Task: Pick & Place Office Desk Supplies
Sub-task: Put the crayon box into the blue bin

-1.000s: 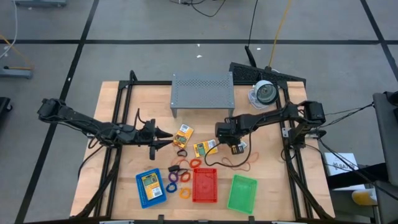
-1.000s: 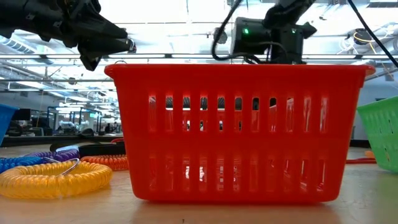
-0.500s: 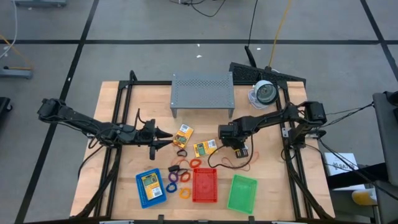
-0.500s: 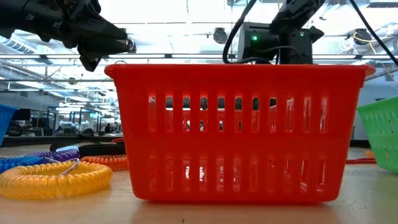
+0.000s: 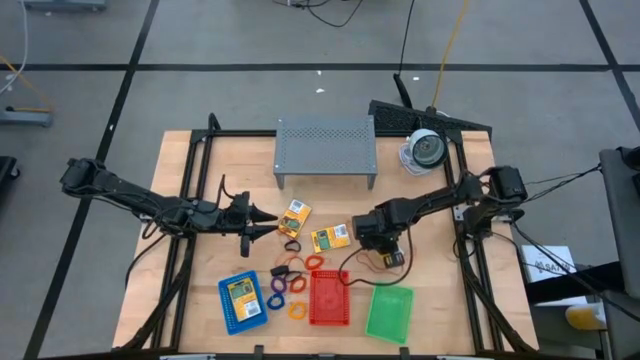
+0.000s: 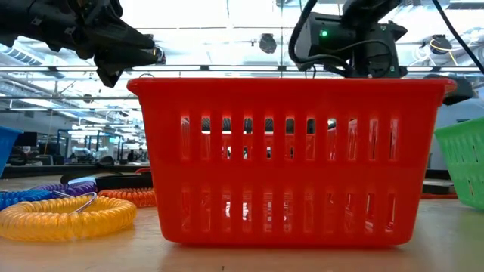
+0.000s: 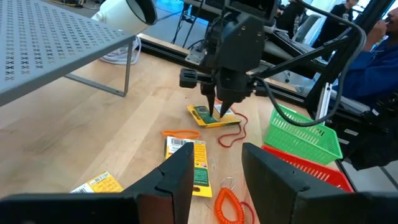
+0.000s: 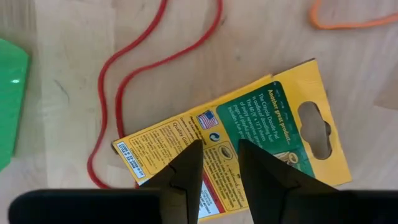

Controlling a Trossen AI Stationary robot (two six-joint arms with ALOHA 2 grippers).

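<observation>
Beneath part-open right jaws, flat yellow-and-green crayon box (image 8: 236, 155), printed label, red rubber band (image 8: 134, 74) beside

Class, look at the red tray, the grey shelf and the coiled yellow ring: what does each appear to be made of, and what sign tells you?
Red tray: likely moulded plastic, smooth and slightly glossy, with slotted walls.
Grey shelf: seemingly painted sheet metal, matt, punched with regular holes, on thin legs.
Coiled yellow ring: probably stretchy plastic, shiny, wound like a spring, joined to a metal ring.

R claw (image 5: 392, 257) nearer green tray (image 5: 389, 312)
</observation>
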